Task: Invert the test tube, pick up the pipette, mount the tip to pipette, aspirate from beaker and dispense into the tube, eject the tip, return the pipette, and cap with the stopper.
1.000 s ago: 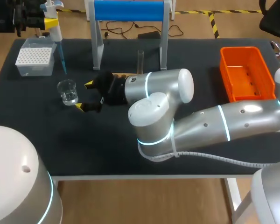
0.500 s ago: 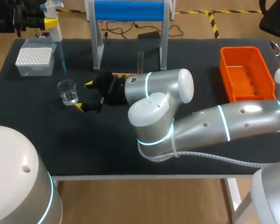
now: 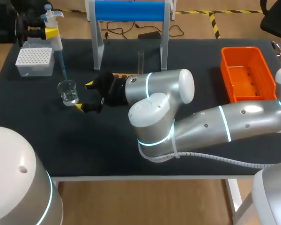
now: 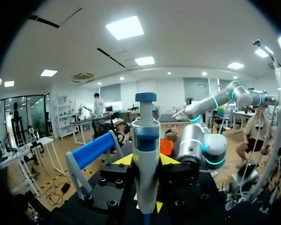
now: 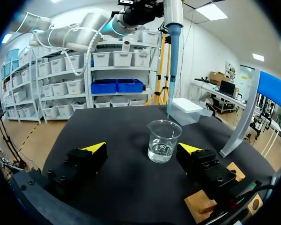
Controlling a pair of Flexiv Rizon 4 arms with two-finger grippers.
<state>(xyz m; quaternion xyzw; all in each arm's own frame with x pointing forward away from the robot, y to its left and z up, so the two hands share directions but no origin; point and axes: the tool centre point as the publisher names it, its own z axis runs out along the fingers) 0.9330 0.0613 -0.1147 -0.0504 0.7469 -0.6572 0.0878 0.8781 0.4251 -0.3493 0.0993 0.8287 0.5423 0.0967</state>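
The pipette point(image 3: 53, 27) is up off the surface, clamped upright in the left tool point(image 4: 146, 161), whose yellow-tipped fingers press against its white body from both sides. A long blue tip point(image 3: 63, 62) is mounted on it and points down toward the beaker point(image 3: 67, 92). From the right wrist view the tip ends close to the beaker's rim, on the side away from the right tool; whether it sits over the opening I cannot tell. The beaker stands upright with a little clear liquid in its bottom.

The right tool point(image 3: 84, 96) lies low over the surface with its fingers spread wide. The beaker is just ahead of the gap between them, and neither finger touches it. Under that tool's wrist there is a wooden block point(image 5: 203, 204).

Behind the beaker, at the far left corner, sits the tip box point(image 3: 34, 61). The test tube point(image 3: 141, 60) stands upright toward the back middle, between the legs of a grey frame carrying a blue roller point(image 3: 129, 10). An orange bin point(image 3: 247, 74) rests well apart at the right. Everything sits on a black surface point(image 3: 196, 51).
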